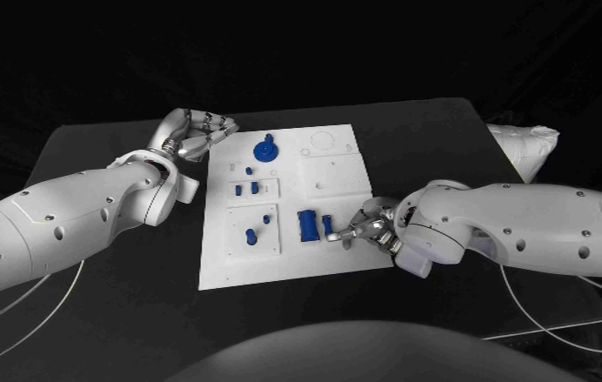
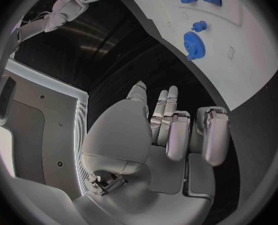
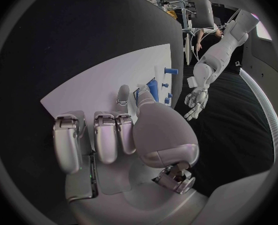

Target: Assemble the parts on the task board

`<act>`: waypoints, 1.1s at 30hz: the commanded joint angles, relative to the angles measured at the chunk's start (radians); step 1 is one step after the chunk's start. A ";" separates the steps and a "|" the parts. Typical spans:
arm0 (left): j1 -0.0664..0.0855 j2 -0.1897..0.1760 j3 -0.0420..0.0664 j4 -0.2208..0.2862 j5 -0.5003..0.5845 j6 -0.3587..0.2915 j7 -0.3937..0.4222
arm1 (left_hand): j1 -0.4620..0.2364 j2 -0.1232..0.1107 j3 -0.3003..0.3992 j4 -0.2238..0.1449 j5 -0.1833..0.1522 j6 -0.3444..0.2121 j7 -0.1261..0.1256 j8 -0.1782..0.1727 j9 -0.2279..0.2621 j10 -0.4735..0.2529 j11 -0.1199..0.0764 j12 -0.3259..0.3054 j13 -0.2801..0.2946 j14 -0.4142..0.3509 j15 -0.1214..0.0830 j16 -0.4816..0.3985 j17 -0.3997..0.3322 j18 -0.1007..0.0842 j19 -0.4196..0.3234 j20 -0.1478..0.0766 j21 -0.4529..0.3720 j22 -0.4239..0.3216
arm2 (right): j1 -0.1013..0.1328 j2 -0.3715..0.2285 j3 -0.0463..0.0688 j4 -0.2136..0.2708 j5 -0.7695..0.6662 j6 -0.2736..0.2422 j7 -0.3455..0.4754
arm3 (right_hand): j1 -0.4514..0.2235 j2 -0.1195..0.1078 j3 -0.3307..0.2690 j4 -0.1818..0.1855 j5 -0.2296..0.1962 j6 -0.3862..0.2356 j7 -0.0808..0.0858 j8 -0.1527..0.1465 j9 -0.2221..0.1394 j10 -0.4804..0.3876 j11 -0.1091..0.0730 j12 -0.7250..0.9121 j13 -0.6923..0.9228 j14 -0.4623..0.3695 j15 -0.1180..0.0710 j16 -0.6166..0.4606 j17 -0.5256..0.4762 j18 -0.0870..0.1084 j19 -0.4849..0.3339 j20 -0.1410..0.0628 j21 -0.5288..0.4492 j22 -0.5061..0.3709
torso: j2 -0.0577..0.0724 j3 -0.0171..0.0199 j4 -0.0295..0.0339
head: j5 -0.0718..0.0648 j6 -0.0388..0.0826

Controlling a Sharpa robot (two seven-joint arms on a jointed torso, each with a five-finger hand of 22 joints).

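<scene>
Looking down: your right hand [image 1: 361, 228] hovers by a blue part [image 1: 329, 224] at the board's [image 1: 338, 173] near edge; gripping it looks next. Left wrist: left hand [image 2: 170, 130] hangs off-board, fingers apart, holding nothing, gear [image 2: 192, 43] ahead. Right wrist: fingertips [image 3: 142, 91] aren't closed on the part; align before gripping.

far half of task board [image 1: 329, 163] open | right hand [image 1: 368, 225] over near edge | left hand [image 1: 201, 134] off board

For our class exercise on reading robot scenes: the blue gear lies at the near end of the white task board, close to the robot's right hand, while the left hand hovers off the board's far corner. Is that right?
Not quite. In the head view the blue gear lies at the far end of the task board, close to the left hand, not the right hand. The rest stands: the left hand is off the board's far corner.
</scene>
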 commanded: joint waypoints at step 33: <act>0.000 0.004 0.001 0.000 -0.003 0.009 0.008 | -0.001 0.011 -0.004 0.000 0.006 0.004 0.000 -0.005 -0.001 0.000 -0.006 -0.002 -0.001 0.080 -0.007 -0.005 0.202 0.002 0.076 -0.007 -0.007 0.251 | -0.001 0.021 0.000 -0.032 -0.010 0.014 -0.007 | 0.054 0.034 0.019 -0.028 -0.003 -0.002 -0.018 0.006 0.020 0.105 -0.016 0.003 0.262 0.104 -0.017 0.004 0.263 -0.007 0.105 -0.012 0.004 0.263 | 0.000 0.0001 -0.0005 | -0.003 0.000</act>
